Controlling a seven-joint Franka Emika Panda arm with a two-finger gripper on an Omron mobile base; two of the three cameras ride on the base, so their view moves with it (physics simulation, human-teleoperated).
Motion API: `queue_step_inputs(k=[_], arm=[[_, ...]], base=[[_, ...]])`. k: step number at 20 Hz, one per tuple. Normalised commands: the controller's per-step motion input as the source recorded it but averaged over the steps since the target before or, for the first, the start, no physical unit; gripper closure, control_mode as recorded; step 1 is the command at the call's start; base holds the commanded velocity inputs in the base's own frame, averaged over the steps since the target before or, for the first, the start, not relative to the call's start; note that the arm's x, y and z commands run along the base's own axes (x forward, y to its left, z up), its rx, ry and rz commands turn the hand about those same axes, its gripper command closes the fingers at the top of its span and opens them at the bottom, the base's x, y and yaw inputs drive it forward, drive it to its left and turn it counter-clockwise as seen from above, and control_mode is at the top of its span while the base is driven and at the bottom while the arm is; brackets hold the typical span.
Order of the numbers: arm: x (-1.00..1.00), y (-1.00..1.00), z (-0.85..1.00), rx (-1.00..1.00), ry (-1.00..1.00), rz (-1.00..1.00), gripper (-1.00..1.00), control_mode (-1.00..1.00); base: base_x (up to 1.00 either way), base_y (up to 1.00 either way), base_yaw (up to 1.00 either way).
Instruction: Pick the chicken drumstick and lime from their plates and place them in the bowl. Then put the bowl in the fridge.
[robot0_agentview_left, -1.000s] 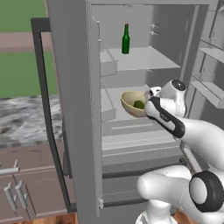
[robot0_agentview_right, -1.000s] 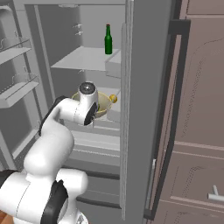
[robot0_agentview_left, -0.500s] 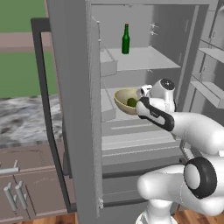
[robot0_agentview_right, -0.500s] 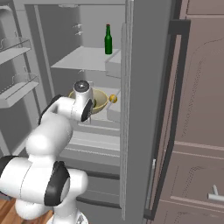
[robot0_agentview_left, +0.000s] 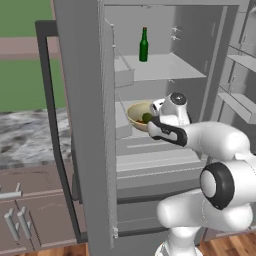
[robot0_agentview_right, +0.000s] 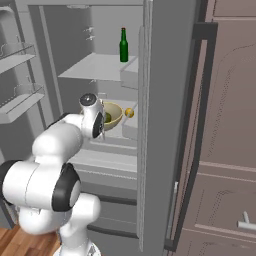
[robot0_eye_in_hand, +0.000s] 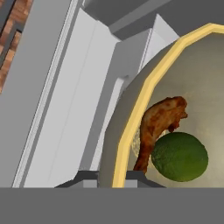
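And here we are right inside the open tall grey stainless fridge (robot0_agentview_left: 82, 100), door swung wide with its long dark handle out to the side. The end effector (robot0_eye_in_hand: 112, 177) is clenched on the near rim of the round deep beige-olive bowl with the light yellow rim (robot0_eye_in_hand: 131, 127), one dark fingertip either side of the wall. Just ahead of the end effector, inside the bowl, lies the small brown roasted chicken drumstick (robot0_eye_in_hand: 159, 124), and touching it on the near side sits the round dark green lime (robot0_eye_in_hand: 179, 156). So the loading part looks done: both foods are in the bowl. What is left, by my reading, is the set-down. From the base cameras the bowl (robot0_agentview_left: 138, 115) sits out over the pale grey middle shelf (robot0_agentview_left: 150, 150), just beyond the wrist, and I cannot tell whether its underside is touching that shelf or hanging a little above it. Well above the end effector a dark green glass bottle (robot0_agentview_left: 143, 45) stands upright on the upper shelf, clear of the action. A small yellow round thing (robot0_agentview_right: 129, 113) sits just beyond the bowl near the fridge's side wall; too small to name. Remaining, I'd judge: settle the bowl, let go, back out.
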Motion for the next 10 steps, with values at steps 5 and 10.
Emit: queue_step_inputs(k=[5,10], arm=[[0.36,0.02,-0.01,-0.02,0.0,0.0,1.0,-1.0],[0.24,0.1,-0.09,0.0,0.0,0.0,1.0,-1.0]], base=[[0.0,0.0,0.0],[0.0,0.0,0.0]])
